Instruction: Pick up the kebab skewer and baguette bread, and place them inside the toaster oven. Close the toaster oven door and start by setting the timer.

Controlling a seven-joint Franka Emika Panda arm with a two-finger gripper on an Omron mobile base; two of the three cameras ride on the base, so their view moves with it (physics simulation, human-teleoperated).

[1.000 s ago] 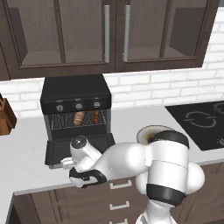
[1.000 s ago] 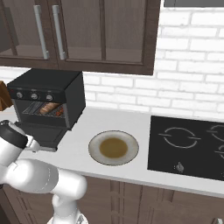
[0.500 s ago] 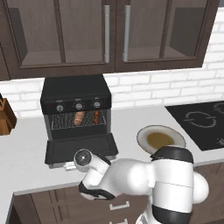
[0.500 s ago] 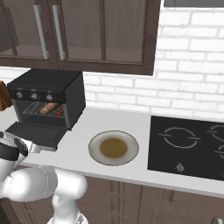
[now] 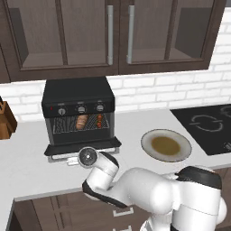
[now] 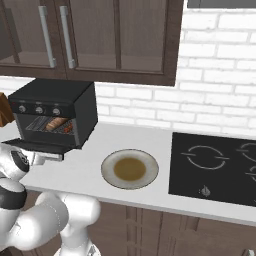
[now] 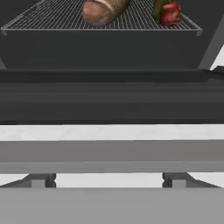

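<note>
The black toaster oven [image 5: 78, 97] stands on the counter with its door [image 5: 83, 145] open but tilted partway up. On its wire rack [image 7: 52, 19] lie the tan baguette bread [image 5: 82, 121] [image 7: 103, 9] and, to its right, the dark red kebab skewer [image 5: 99, 119] [image 7: 167, 11]. The door's grey bar handle [image 7: 112, 155] runs across the hand view, very close. My gripper [image 5: 80, 159] sits at the door's front edge, right by the handle. Its fingers are hidden, so whether they touch the bar is unclear.
A round plate [image 5: 165, 145] [image 6: 130, 169] with a brown middle lies on the white counter right of the oven. Beyond it is the black cooktop [image 5: 205, 127] [image 6: 220, 167]. A brown block [image 5: 5, 122] stands at the far left. Dark wall cabinets [image 5: 117, 36] hang above.
My hand has come down from over the open door to its front edge by the handle, and the arm has sunk lower. Oven, bread and skewer are unmoved.
</note>
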